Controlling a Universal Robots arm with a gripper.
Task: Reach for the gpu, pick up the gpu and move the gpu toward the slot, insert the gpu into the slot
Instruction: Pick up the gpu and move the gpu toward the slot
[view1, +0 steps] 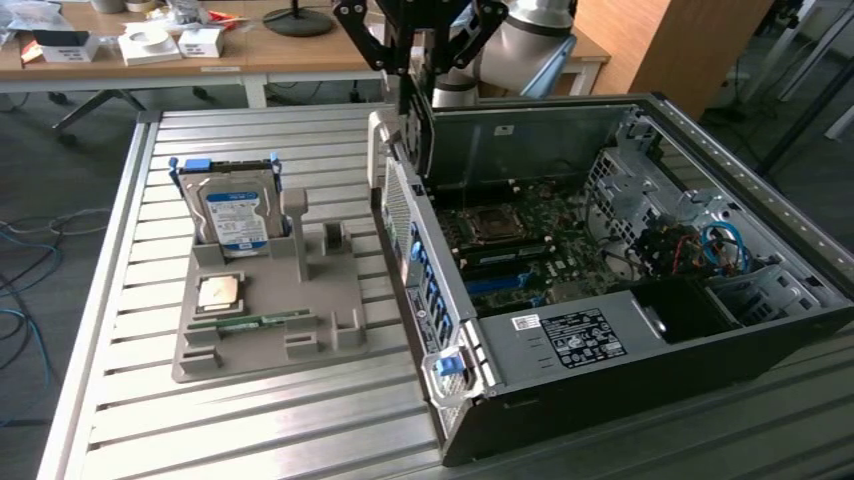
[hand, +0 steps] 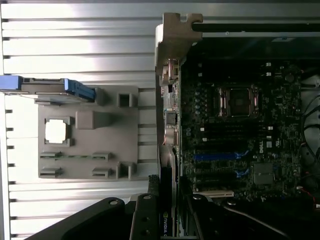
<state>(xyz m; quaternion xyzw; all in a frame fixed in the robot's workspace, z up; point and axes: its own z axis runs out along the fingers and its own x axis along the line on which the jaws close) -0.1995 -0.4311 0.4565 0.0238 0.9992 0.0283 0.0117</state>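
Note:
My gripper (view1: 420, 72) hangs high over the far rear corner of the open computer case (view1: 747, 300), shut on the gpu (view1: 416, 130). The gpu is a thin dark card that hangs edge-on below the fingers, its flat side roughly parallel to the case's rear wall. In the wrist view the gpu (hand: 169, 200) shows edge-on between the dark fingers (hand: 145, 222) of the gripper (hand: 170, 227), above the rear wall. The green motherboard (view1: 561, 250) lies flat inside the case. The slot seems to be one of the blue strips beyond the long black strips (hand: 222, 137) by the CPU socket (hand: 240, 100).
A grey holder (view1: 267, 300) on the slatted metal table (view1: 120, 330) carries a blue-labelled hard drive (view1: 240, 210), a CPU chip (view1: 220, 293) and a memory stick (view1: 254, 322). A grey power supply (view1: 574, 340) fills the case's near end. A wooden desk (view1: 267, 50) stands behind.

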